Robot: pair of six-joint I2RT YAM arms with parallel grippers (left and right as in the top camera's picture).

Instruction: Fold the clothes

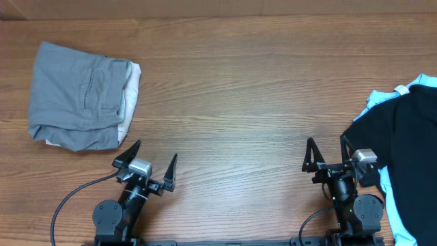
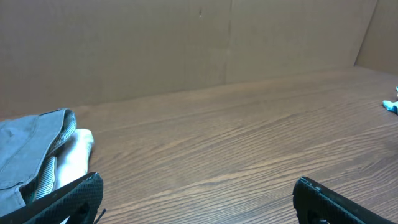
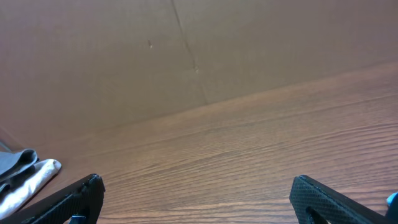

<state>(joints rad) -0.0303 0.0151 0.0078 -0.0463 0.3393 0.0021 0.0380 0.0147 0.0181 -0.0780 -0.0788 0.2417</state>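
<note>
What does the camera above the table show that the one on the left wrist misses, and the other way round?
Only overhead: the black T-shirt at the right edge and the right pincer, open. Only left wrist: more of the brown wall behind the table. Both: the folded grey trousers lying on a white cloth, the wooden table, the open left pincer and a bit of the light-blue T-shirt.

Black T-shirt (image 1: 406, 154) cut off rightward
</note>
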